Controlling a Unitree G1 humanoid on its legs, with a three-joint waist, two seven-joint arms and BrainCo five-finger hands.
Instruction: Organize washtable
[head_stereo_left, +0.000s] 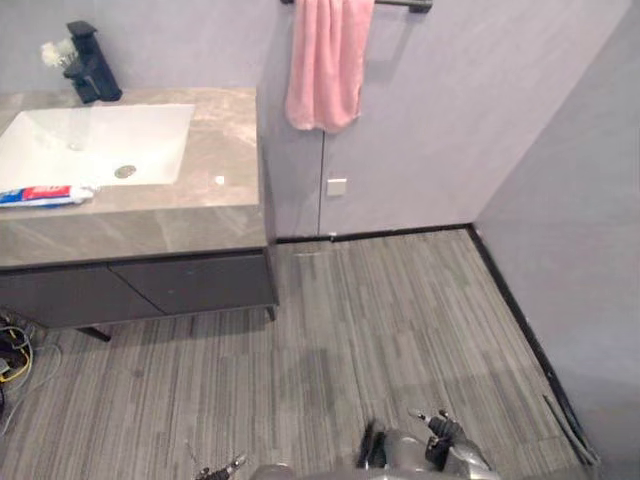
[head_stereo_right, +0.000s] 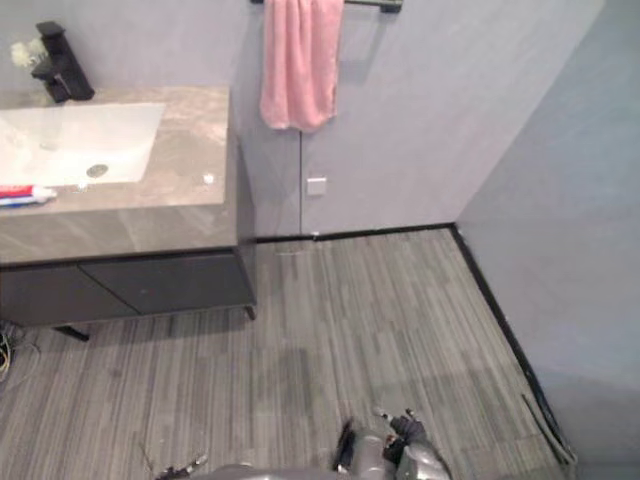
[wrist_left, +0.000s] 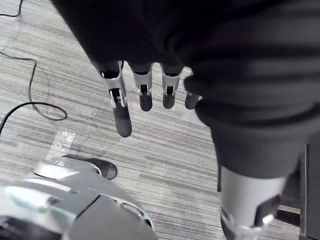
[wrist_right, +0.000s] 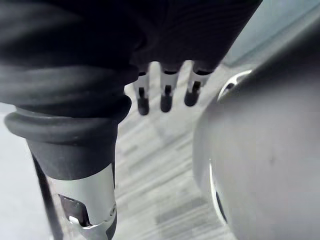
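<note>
Bench: you have the grey stone-look bench (head_stereo_left: 215, 215) at the upper left, over a dark cabinet (head_stereo_left: 190, 285).
Basin: a white sink (head_stereo_left: 90, 145) is sunk into it, with a black faucet (head_stereo_left: 90, 65) behind.
Toothpaste: the toothpaste tube (head_stereo_left: 40, 195) lies flat at the sink's front edge.
Wall: a pink towel (head_stereo_left: 325, 60) hangs from a dark rail (head_stereo_left: 405, 4), with a white wall plate (head_stereo_left: 336, 186) below.
Floor: grey striped floor (head_stereo_left: 400, 310), dark skirting (head_stereo_left: 400, 233).
Left hand (wrist_left: 142, 95): fingers straight, empty, above the floor.
Right hand (wrist_right: 166, 95): fingers straight, empty, hanging low.

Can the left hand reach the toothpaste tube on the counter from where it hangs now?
Probably not. The left hand hangs low with relaxed fingers, and a stretch of floor separates it from the washtable, where the toothpaste tube lies by the sink. Stepping closer seems necessary first.
</note>
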